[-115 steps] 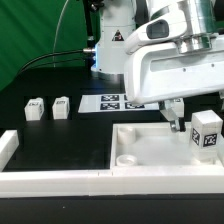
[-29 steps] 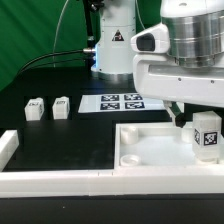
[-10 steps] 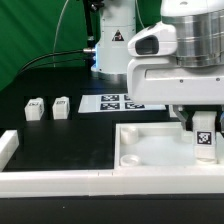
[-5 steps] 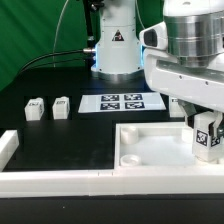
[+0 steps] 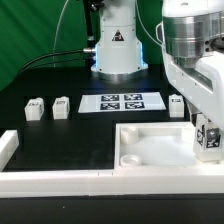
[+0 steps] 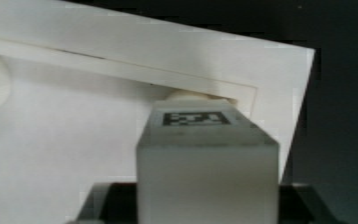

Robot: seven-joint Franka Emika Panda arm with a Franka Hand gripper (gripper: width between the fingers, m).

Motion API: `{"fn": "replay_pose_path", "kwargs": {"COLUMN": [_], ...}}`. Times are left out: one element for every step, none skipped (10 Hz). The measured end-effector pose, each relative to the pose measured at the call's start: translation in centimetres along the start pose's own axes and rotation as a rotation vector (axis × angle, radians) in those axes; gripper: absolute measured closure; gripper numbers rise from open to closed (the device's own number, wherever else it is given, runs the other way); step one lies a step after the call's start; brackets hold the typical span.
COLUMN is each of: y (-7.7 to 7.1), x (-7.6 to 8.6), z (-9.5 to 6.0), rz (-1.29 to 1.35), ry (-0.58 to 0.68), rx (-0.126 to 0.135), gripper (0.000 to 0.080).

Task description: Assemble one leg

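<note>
leg held upright over the tabletop's right side

the tool (image 5: 207, 128) is closed on the leg (image 5: 209, 141). a finger sits on either side of the small white block, and no gap shows between them and the plastic. the leg stands upright in that grip, with its black-and-white tag turned toward the exterior camera. it is at the far edge of the exterior view's right, over the right-hand part of the white tabletop (image 5: 150, 148). the tabletop lies flat on the black worktop (image 5: 70, 140). a round socket (image 5: 128, 158) shows in the tabletop's corner toward the exterior view's left.

in the wrist view the leg (image 6: 202, 155) runs straight away from the camera, its tag near the far end. that end reaches the inside corner of the tabletop's raised rim, where a small pale round shape shows just beyond the tip. whether the tip touches the tabletop or sits in anything cannot be told. dark parts of the tool flank the leg close to the camera.

two loose legs (image 5: 35, 108) (image 5: 62, 106) stand side by side on the worktop at the exterior view's left, well apart from the tabletop. a third loose leg (image 5: 177, 103) stands just beside the right end of the marker board (image 5: 122, 101). the marker board lies flat behind the tabletop. a long white border bar (image 5: 50, 182) runs along the worktop's near edge.
</note>
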State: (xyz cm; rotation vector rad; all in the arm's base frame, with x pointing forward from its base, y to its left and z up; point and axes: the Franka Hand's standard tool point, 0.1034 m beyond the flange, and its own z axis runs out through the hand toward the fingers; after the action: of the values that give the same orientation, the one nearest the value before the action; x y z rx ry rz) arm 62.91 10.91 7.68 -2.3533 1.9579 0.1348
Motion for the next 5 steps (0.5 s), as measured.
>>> {"fn": "replay_pose_path", "kwargs": {"y": [0.0, 0.0, 0.0, 0.0, 0.0], "x": [-0.03, -0.03, -0.07, -0.07, -0.06], "z": [0.01, 0.01, 0.01, 0.01, 0.01], "rz": [-0.024, -0.071, -0.071, -0.103, -0.227], "ry": [0.0, 0.0, -0.001, -0.001, -0.001], "rx": [0.0, 0.0, 0.0, 0.0, 0.0], "gripper": [0.05, 0.027, 0.0186, 0.0186, 0.0161]}}
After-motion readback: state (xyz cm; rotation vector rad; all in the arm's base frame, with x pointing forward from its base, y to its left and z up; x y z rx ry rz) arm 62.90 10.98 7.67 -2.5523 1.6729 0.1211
